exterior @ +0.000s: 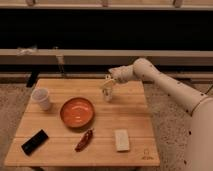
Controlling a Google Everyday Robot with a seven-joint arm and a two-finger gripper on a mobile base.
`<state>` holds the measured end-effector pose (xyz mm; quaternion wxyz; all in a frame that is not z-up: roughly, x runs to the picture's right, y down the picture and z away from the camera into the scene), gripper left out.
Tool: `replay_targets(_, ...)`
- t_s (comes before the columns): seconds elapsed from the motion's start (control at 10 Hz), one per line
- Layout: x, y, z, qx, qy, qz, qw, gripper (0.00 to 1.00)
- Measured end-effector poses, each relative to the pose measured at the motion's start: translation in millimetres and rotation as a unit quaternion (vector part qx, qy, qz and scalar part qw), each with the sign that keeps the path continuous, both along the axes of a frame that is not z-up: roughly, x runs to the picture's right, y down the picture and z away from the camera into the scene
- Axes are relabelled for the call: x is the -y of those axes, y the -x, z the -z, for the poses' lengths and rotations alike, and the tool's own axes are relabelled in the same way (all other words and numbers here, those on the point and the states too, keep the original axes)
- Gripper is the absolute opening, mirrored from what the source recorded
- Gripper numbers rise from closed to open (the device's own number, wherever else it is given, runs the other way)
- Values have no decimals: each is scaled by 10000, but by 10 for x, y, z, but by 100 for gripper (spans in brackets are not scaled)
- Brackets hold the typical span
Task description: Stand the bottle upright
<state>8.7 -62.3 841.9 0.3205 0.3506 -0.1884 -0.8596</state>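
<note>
My claw [108,85] at far side of tabletop [135,125], right of centre, directly over bottle [108,93]. Bottle long axis near vertical, base at or just above wood, top between my fingers. Cannot tell whether claw pinches it or has let go.

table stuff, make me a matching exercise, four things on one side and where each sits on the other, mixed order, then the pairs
Things
1. paper cup
2. orange bowl
3. beige block
4. bottle

Places
A. middle of the wooden table
B. far side of the table, under the gripper
C. near the front edge, right of the red pepper
D. left side of the table

Pairs: 1-D, 2-A, 3-C, 4-B
</note>
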Motion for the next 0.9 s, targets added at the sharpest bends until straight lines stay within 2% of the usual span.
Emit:
replay_targets(0.3,-3,-41,12,3,126,175,9998,80)
replay_targets(0.7,-69,-206,18,-89,316,275,9991,80)
replay_targets(0.9,-67,-204,20,-88,315,275,9991,80)
